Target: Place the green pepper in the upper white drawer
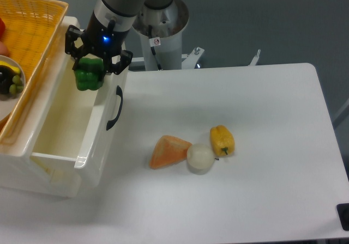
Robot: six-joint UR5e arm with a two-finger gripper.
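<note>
My gripper [89,72] is shut on the green pepper [88,76], a small glossy bright green toy. It hangs above the far right part of the upper white drawer [60,125], just inside the drawer's front wall. The drawer stands pulled open, its deep cream interior bare, with a black curved handle [114,108] on its front. The pepper is in the air, above the drawer's rim.
A yellow woven basket [30,42] sits on the cabinet at top left, holding a plate with green grapes [17,83]. On the white table lie an orange wedge [169,151], a white ball [200,158] and a yellow pepper [222,140]. The robot base [162,31] stands behind.
</note>
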